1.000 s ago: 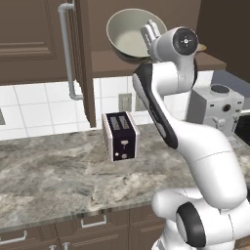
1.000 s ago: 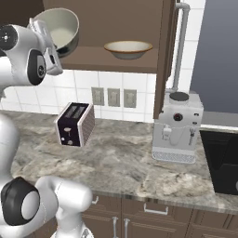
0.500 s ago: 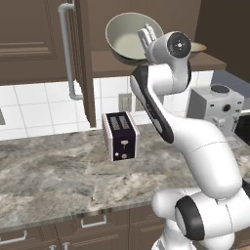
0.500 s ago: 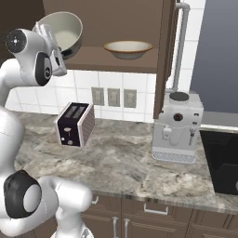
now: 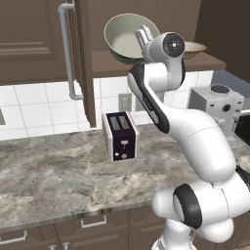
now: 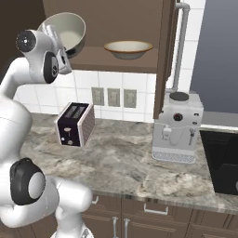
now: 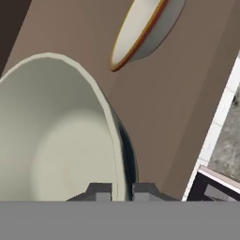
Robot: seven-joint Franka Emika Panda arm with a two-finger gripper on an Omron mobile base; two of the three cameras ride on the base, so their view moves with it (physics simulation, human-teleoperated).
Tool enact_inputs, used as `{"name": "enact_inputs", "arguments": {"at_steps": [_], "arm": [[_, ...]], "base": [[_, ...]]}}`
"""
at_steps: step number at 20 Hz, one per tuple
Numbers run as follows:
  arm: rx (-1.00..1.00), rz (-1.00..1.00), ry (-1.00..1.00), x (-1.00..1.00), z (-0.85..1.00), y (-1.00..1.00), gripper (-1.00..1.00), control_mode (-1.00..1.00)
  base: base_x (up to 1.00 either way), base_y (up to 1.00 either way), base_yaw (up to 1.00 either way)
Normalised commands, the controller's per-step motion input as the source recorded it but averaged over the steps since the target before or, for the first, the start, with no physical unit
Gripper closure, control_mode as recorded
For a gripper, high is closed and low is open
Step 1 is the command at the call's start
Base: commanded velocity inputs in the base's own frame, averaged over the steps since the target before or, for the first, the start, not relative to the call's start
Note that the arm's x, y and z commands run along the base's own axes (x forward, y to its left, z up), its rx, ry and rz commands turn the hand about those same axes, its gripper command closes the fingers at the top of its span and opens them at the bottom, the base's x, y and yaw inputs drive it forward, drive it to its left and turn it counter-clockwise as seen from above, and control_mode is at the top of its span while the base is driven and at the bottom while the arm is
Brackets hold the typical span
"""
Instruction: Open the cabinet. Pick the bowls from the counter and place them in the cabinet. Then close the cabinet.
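1. Cabinet [image 6: 116, 18]: dark brown wood wall unit, both doors swung open; a long silver bar handle [image 5: 67, 49] runs down the left door and another down the right. The flat brown shelf is exposed.
2. Counter [image 5: 53, 180]: long grey-brown marbled stone slab with a thick edge, below the cabinet.
3. Coffee machine [image 6: 177, 126]: boxy, silver-grey, standing on the counter at the right.
4. Toaster [image 5: 120, 136]: rectangular, white sides, dark slotted face, on the counter under the shelf.
5. Deep bowl [image 5: 128, 37]: plain greyish-cream, smooth, round; tilted on its side, raised at the shelf's left end.
6. Shallow bowl [image 6: 128, 48]: cream with an orange-yellow rim, resting upright on the shelf, apart from the deep bowl.
7. Gripper [image 7: 117, 191]: dark fingers clamped on the deep bowl's rim, one each side of the wall.
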Motion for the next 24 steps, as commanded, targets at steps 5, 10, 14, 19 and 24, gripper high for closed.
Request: {"name": "enact_inputs", "arguments": {"at_steps": [5,10,14,19,24], "arm": [[0.0,0.01,0.0,0.32,-0.08,0.1,1.0,-1.0],[0.0,0.0,0.0,0.37,-0.1,0.12,1.0,-1.0],[0.0,0.0,0.0,0.43,-0.08,0.12,1.0,-1.0],[0.0,0.0,0.0,0.42,-0.16,0.1,1.0,-1.0],[0.0,0.01,0.0,0.42,-0.24,0.16,1.0,-1.0]], "base": [[0.0,0.0,0.0],[0.0,0.0,0.0],[0.0,0.0,0.0],[0.0,0.0,0.0],[0.0,0.0,0.0]]}}
